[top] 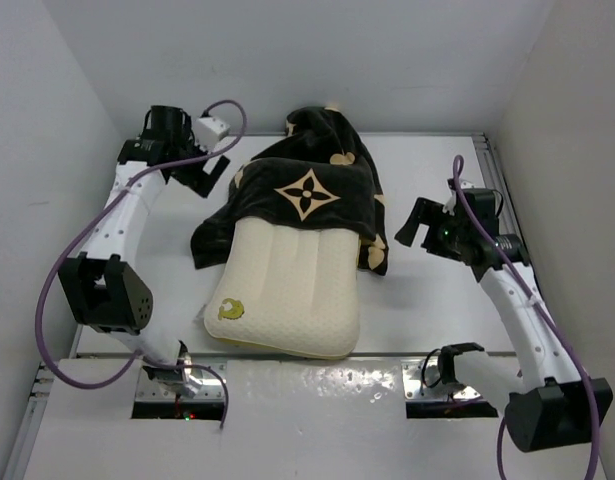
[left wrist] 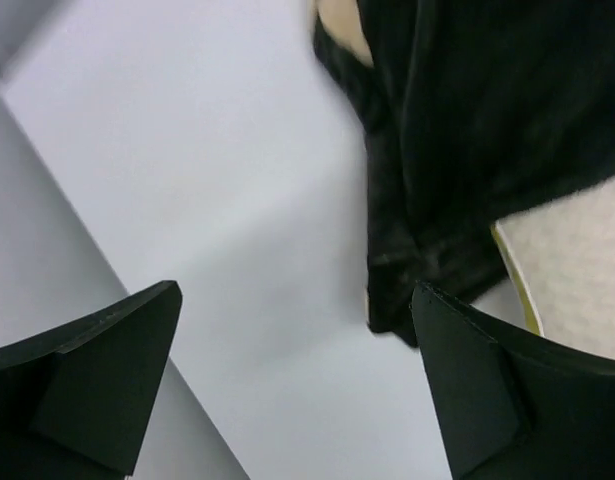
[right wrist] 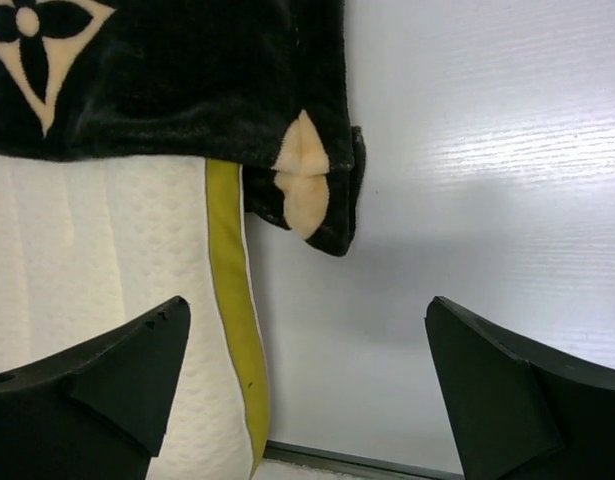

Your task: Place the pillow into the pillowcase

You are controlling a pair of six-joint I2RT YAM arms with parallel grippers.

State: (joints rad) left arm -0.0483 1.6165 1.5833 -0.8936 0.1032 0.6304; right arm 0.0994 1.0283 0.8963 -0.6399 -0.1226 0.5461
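Black fingers (left wrist: 97, 370) of the left tool (left wrist: 295, 292) fill the lower corners of the left wrist view, spread wide with only bare white bench (left wrist: 217, 200) between them. Just beyond hang a dark fold of the pillowcase (left wrist: 467, 130) and a strip of the cream pillow (left wrist: 577, 260). In its own wrist view the right tool (right wrist: 307, 305) is spread just as wide and pinches nothing. It sits over the bench beside the pillow's yellow side band (right wrist: 225, 260), under a drooping corner of the case.

From above, the pillow lies in the middle of the bench. Its near half is bare, with a yellow logo (top: 229, 308) at the near left corner. The far half is covered by the pillowcase, which bunches up toward the back. Whether that half sits inside the case or only under it cannot be told. Both tools stand apart from the fabric, one on each side
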